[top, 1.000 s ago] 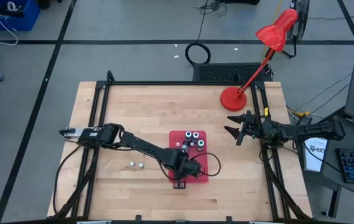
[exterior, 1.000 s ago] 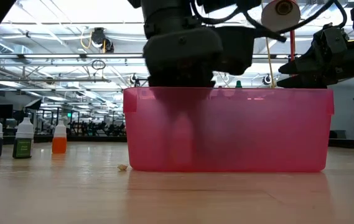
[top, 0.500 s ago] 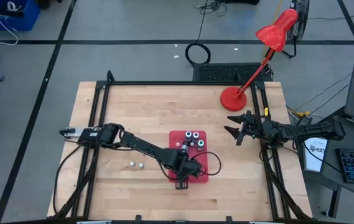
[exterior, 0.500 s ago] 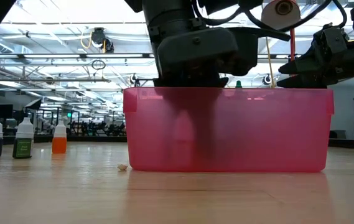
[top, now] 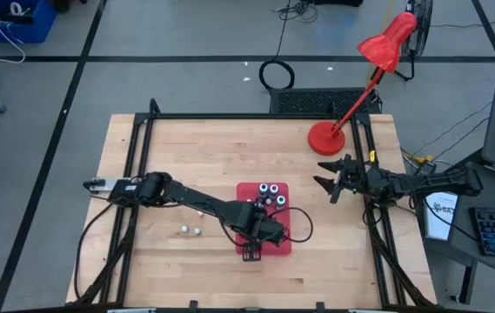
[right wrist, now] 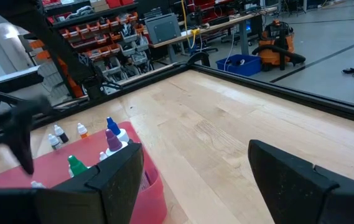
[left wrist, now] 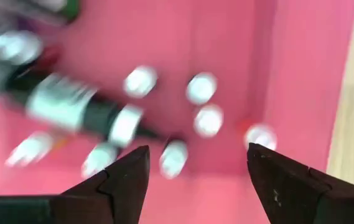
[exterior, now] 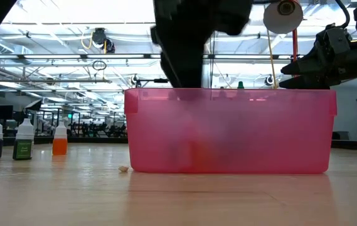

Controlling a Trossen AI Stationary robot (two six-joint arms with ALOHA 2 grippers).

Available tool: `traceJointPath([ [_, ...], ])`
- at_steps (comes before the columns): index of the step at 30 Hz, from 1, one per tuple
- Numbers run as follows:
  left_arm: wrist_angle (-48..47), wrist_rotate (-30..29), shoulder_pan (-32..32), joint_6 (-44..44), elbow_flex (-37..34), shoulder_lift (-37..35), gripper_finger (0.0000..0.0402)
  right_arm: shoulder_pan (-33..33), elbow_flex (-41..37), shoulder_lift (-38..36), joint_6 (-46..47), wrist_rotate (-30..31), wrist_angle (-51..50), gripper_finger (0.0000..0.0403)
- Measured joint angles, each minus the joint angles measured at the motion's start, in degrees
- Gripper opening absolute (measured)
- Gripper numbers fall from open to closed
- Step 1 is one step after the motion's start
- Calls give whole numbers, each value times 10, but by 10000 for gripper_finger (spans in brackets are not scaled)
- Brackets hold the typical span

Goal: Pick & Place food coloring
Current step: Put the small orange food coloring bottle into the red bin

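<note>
Your left gripper hangs over the red bin, fingers spread and holding nothing.

Bottles stand at the bin's 12 o'clock end; one more bottle lies flat on the floor among scattered white caps. Three small bottles stand on bare table at the bin's 9 o'clock, well apart from it. Your right gripper waits at 3 o'clock near the table edge, fingers spread, with open wood between it and the bin.

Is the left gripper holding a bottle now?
No, the left gripper is open above the red bin, with nothing between its fingers.
</note>
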Motion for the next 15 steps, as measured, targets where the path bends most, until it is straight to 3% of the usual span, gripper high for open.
traceJointPath([
  [7, -178, -10, -23, -51, 35, -4, 245, 0, 0, 0, 11, -1, -2, 279],
  [15, -199, -62, -59, -89, -32, -60, 218, 0, 0, 1, 11, -57, -4, 279],
])
